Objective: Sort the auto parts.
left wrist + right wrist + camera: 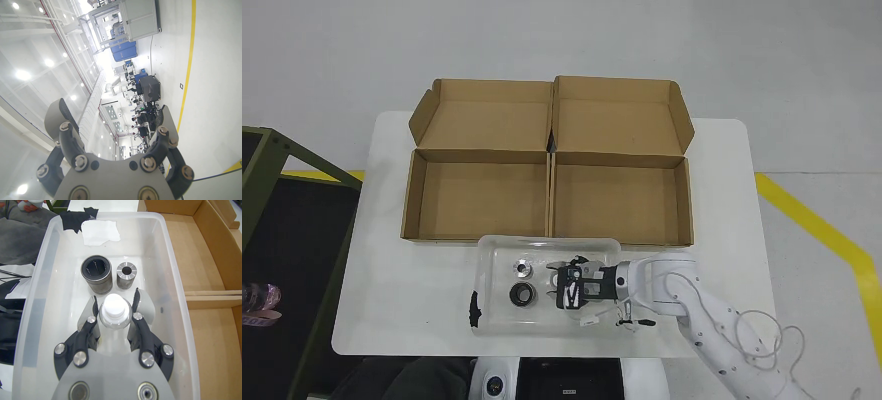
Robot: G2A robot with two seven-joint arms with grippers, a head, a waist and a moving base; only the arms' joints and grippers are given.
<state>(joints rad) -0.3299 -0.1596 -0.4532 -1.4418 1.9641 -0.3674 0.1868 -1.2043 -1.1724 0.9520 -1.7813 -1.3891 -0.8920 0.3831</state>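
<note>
The white plastic part (pixel 114 308) stands upright near the middle of the clear bin (pixel 170 256), and the right end effector (pixel 115 294) is down in there with it. Its fingers (pixel 136 300) are spread to either side of the part, each with only a sliver of gap. Just past the fingertips two metal pieces stand on end, side by side and a little apart. One is a big dark bearing sleeve (pixel 97 277), its near edge close to the white part. The other is a smaller steel bushing (pixel 125 277) with a hole down its centre.

Looking for writing: on the bin's end wall there's a torn white paper patch (pixel 100 232) with black tape (pixel 73 217) beside it, and I can't make out any print on either.

As for room, both long walls of the bin stand apart from the fingers, with bare floor on each side. From above, the bin sits at the front of the white counter (pixel 722 280), its back edge right up against two open cardboard boxes (pixel 477 200), flaps folded back. The counter has open margin left and right of them.

The left end effector (pixel 113 105) points roughly level, out across the hall, spread wide, gripping nothing.
</note>
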